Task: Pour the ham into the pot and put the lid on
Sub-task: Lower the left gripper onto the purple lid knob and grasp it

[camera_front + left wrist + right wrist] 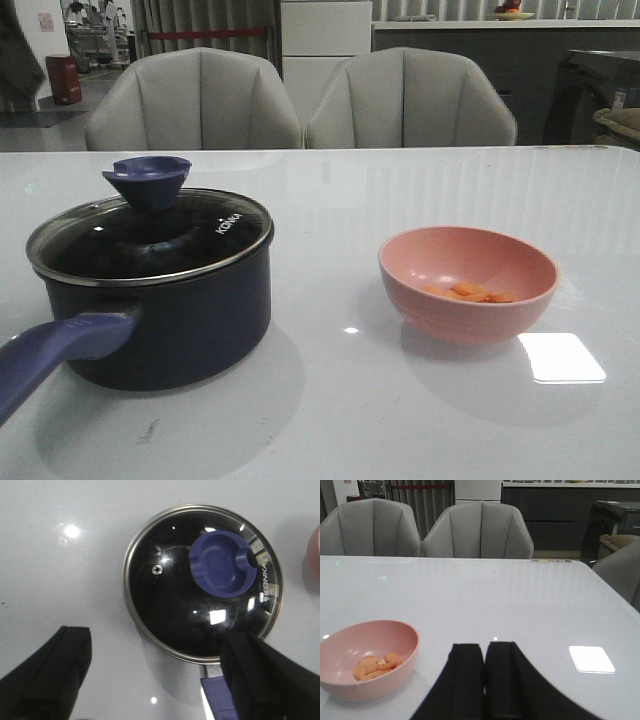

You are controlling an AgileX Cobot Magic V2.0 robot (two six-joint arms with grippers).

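The glass lid (150, 235) sits on the pot (170, 320), so you must lift it first. Your left gripper (155, 677) hangs above it with jaws released wide; center them on the purple-blue knob (222, 564) and come down straight. The ham lies in the pink bowl (468, 285) on the tabletop (330, 400), well apart. Your right gripper (485, 680) has its jaws clenched, empty.
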